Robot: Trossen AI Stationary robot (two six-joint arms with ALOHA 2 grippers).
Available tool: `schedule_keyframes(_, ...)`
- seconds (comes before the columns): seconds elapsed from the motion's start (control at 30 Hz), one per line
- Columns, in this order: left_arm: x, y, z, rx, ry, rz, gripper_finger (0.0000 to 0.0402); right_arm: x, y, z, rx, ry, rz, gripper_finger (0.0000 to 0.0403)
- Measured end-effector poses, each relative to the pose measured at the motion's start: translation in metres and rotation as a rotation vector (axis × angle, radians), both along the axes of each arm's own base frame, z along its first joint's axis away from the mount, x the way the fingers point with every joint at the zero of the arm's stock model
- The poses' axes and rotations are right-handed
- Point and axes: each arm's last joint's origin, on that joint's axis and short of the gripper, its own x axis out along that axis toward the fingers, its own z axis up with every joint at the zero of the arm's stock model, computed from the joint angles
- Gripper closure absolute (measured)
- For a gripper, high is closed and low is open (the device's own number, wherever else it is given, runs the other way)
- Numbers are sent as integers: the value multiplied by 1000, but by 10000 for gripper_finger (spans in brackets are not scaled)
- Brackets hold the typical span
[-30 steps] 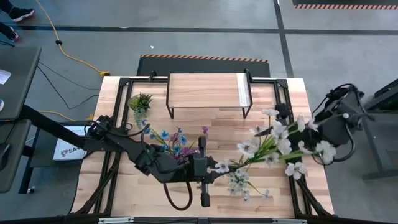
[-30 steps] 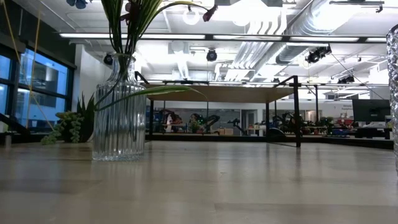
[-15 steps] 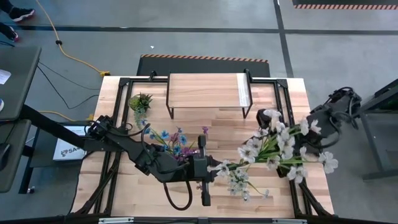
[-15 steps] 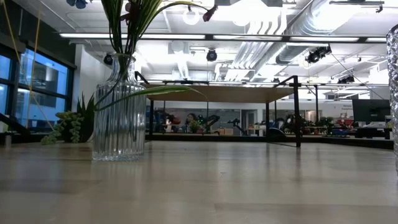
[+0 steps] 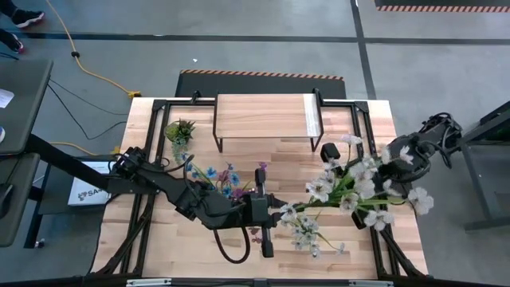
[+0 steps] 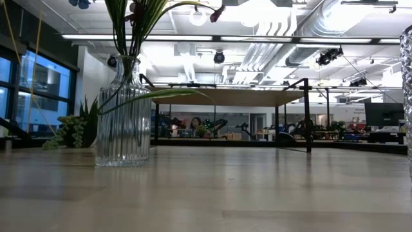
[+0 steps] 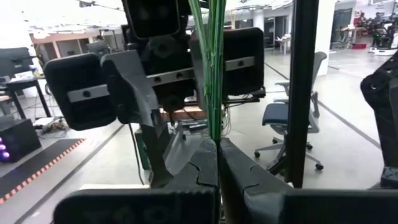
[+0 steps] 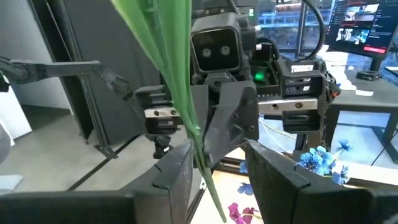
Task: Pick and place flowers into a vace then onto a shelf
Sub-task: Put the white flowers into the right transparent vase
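Observation:
A spray of white flowers (image 5: 362,185) on thin green stems hangs level above the table's right half. My left gripper (image 5: 285,213) is shut on its stem end. My right gripper (image 5: 325,196) faces the left one, open, with the stems and leaves (image 8: 180,81) running between its fingers and the blossoms spread over its arm. A ribbed glass vase (image 6: 123,116) with blue and purple flowers (image 5: 223,185) stands on the table left of centre. The shelf (image 5: 265,116) stands on its black legs at the far middle. My left gripper pinches the bundled green stems (image 7: 212,127) between its two fingers, at the fingertips. It comes level from the table's left, and the stems run on ahead of the fingers toward my right gripper. The spray is lifted clear of the table. My right gripper has the stems close beside one finger (image 8: 177,165); whether they touch I cannot tell.
A small green potted plant (image 5: 180,130) sits at the far left. A second glass vase (image 6: 407,96) stands near the front right, under a small cluster of white blossoms (image 5: 307,233). Bare planks lie in front of the shelf.
My right gripper has gone toward the table's left, closer to my left gripper, along the stems, and has turned to face it. The white blossoms have swung a little over the right arm. The stem end has stayed in place.

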Motion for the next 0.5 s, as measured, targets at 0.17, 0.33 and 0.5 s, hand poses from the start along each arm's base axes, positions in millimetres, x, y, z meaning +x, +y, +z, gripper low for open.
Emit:
schedule_keyframes(0.17, 1, 2, 0, 0, -3, 2, 371, 0, 1, 0, -3, 1, 22, 263)
schedule_keyframes(0.33, 3, 5, 0, 1, -3, 8, 371, 0, 1, 0, -4, -4, 22, 263)
schedule_keyframes(0.5, 5, 8, 1, -2, -12, -22, 371, 3, 1, -2, -23, 1, 4, 263)
